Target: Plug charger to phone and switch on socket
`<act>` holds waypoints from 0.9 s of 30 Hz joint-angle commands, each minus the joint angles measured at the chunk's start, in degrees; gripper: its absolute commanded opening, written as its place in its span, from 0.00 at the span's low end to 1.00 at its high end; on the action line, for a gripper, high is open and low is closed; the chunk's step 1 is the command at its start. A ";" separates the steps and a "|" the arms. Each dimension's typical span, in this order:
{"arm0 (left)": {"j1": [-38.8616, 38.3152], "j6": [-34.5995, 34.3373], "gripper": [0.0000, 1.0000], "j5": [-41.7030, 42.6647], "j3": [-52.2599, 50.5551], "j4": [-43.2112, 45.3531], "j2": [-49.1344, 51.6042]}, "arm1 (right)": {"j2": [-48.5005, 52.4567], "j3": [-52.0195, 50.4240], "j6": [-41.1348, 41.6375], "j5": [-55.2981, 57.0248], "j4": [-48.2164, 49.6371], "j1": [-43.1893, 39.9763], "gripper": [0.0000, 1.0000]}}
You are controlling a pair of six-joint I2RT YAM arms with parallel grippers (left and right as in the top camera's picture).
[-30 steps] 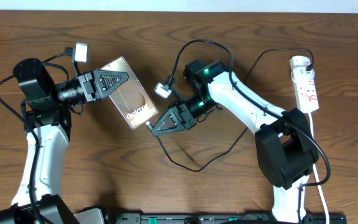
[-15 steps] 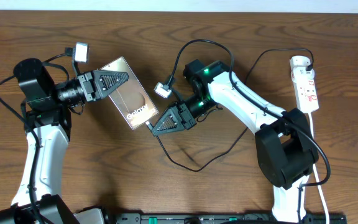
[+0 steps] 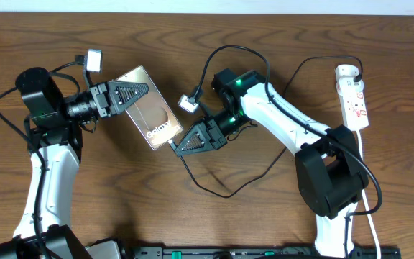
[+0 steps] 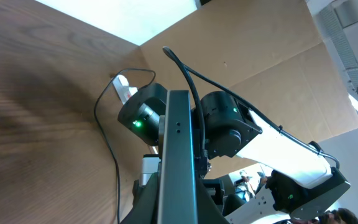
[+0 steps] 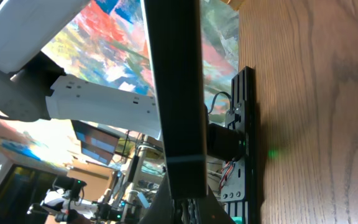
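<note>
**Tabletop holdings, listed left to right from overhead**

1. Table [image 3: 121, 208]: brown wood grain. It lies under both arms and every item below.
2. Left gripper [image 3: 142, 90]: at 9 o'clock on the table, pointing toward 3 o'clock. We record it as clamped on the phone's 10 o'clock end, with one ribbed finger lying across the glossy back.
3. Phone [image 3: 155, 115]: bronze-gold, back up, with white "Galaxy" lettering. It is left of the table's centre, its long axis running from 11 o'clock to 5 o'clock. In the left wrist view we see it edge-on [image 4: 179, 155], rising from between the fingers. It is held clear of the table.
4. Right gripper [image 3: 180, 147]: at the phone's 5 o'clock corner, pointing toward 8 o'clock. Its jaws are pinched together on the end of the charger. We cannot tell whether the connector tip has entered the phone.
5. Charger [image 3: 228, 194]: a thin black cable. From the right gripper it loops toward 6 o'clock, then sweeps up toward 2 o'clock behind the right arm [image 3: 286, 119]. Its black plug end sits at the socket's 12 o'clock end.
6. Socket [image 3: 356, 108]: a white strip with red markings at the table's 2 o'clock edge, lying lengthwise from 12 to 6. It is well apart from both grippers.
7. White cord [image 3: 369, 194]: leaves the socket's 6 o'clock end and runs down the table's right side.
</note>
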 commanded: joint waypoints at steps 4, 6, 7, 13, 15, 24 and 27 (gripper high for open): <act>0.28 -0.98 0.07 1.64 0.52 0.11 -0.42 | -0.76 0.55 -1.51 -2.10 0.52 0.24 0.01; 0.28 -0.98 0.07 1.64 0.52 -0.15 -0.42 | -0.76 0.55 -1.51 -2.12 0.57 0.24 0.01; 0.28 -1.01 0.07 1.64 0.52 -0.39 -0.42 | -0.76 0.55 -1.51 -2.10 0.59 0.24 0.01; 0.28 -0.96 0.07 1.64 0.52 -3.45 -0.42 | -0.76 0.55 -1.49 -2.19 1.46 0.24 0.01; 0.28 -0.96 0.07 1.64 0.52 -3.56 -0.42 | -0.76 0.55 -1.49 -2.54 1.57 0.24 0.01; -0.42 0.83 0.07 1.64 0.52 -3.54 -0.42 | -0.76 0.55 -1.49 -2.60 1.66 0.24 0.01; -0.42 1.70 0.07 1.64 0.52 -3.52 -0.42 | -0.76 0.55 -1.49 -2.97 1.68 0.22 0.01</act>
